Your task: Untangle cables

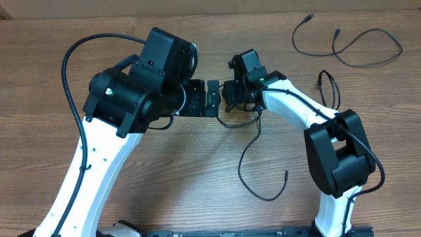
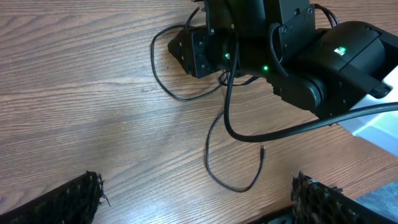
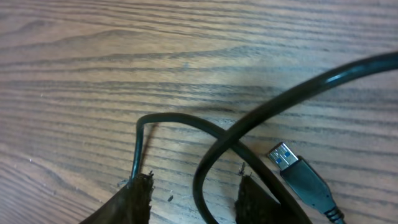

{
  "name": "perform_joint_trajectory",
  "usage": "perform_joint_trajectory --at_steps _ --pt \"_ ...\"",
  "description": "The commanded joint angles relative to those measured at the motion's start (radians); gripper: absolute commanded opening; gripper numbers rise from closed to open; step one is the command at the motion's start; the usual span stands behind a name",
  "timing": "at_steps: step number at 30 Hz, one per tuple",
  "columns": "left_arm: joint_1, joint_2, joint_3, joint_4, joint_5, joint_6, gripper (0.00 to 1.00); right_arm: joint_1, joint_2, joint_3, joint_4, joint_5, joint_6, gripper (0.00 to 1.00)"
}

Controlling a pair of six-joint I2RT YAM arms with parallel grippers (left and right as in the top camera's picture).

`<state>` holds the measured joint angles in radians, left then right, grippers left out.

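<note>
1. The cables [image 1: 362,65] are thin, light and limp. They will drape and slide on the smooth worktop [image 1: 164,178] rather than hold a shape, so a pull on one end is likely to drag every loop it crosses.
2. The best hold is probably on bare cord a little behind a plug, where the stiffer moulded end stops it slipping through. A crossing is best avoided.
3. The right fingers [image 3: 134,199] stand part-way apart, low over the worktop, clamping nothing. One thin cord [image 1: 240,168] arcs across the gap between them, and its silvery USB plug [image 3: 286,155] lies just beside the far finger.
4. A thicker-looking black strand [image 3: 249,127] crosses the same gap. Whether it is a task cable or the arm's own lead cannot be told.
5. The left fingers [image 2: 87,199] are spread wide and empty. They face the right fingers, with the cord's loops lying ahead of them, not between them.
6. The other cables lie well apart, toward the far right.
</note>
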<state>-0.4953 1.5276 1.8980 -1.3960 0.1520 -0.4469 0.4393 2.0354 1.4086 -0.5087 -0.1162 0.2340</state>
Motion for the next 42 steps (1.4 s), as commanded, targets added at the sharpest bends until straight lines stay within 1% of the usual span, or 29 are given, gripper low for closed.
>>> perform_joint_trajectory --at_steps 1,3,4,6,9,14,19,21,26,30,32,35,38,42 --pt "0.005 -0.017 0.001 0.001 -0.006 -0.014 1.0 0.005 0.039 0.017 0.003 0.01 0.001 0.4" --pt "0.005 -0.017 0.001 0.001 -0.006 -0.014 1.0 0.006 0.049 0.017 -0.001 0.01 0.001 0.36" --pt "0.005 -0.017 0.001 0.001 -0.006 -0.014 1.0 0.007 0.051 0.017 -0.001 0.01 0.001 0.32" --pt "0.005 -0.017 0.001 0.001 -0.006 -0.014 0.99 0.008 0.051 0.018 0.002 0.01 0.006 0.17" --pt "0.005 -0.017 0.001 0.001 -0.006 -0.014 1.0 0.009 0.05 0.024 0.002 0.007 0.034 0.04" --pt "0.005 -0.017 0.001 0.001 -0.006 -0.014 0.99 0.009 0.017 0.08 -0.074 -0.002 0.054 0.04" --pt "0.005 -0.017 0.001 0.001 -0.006 -0.014 0.99 0.009 -0.085 0.177 -0.197 -0.064 0.058 0.04" --pt "0.005 -0.017 0.001 0.001 -0.006 -0.014 1.0 0.009 -0.156 0.219 -0.256 -0.079 0.073 0.04" --pt "0.005 -0.017 0.001 0.001 -0.006 -0.014 1.0 0.008 -0.27 0.228 -0.281 -0.08 0.133 0.04" --pt "0.005 -0.017 0.001 0.001 -0.006 -0.014 1.0 0.001 -0.34 0.228 -0.287 -0.073 0.137 0.04" --pt "0.005 -0.017 0.001 0.001 -0.006 -0.014 1.0 -0.018 -0.371 0.228 -0.294 -0.031 0.137 0.04" --pt "0.005 -0.017 0.001 0.001 -0.006 -0.014 0.99 -0.079 -0.42 0.228 -0.332 0.066 0.156 0.04" --pt "0.005 -0.017 0.001 0.001 -0.006 -0.014 1.0 -0.18 -0.446 0.228 -0.398 0.106 0.161 0.04" --pt "0.005 -0.017 0.001 0.001 -0.006 -0.014 1.0 -0.357 -0.44 0.228 -0.505 0.167 0.158 0.04"
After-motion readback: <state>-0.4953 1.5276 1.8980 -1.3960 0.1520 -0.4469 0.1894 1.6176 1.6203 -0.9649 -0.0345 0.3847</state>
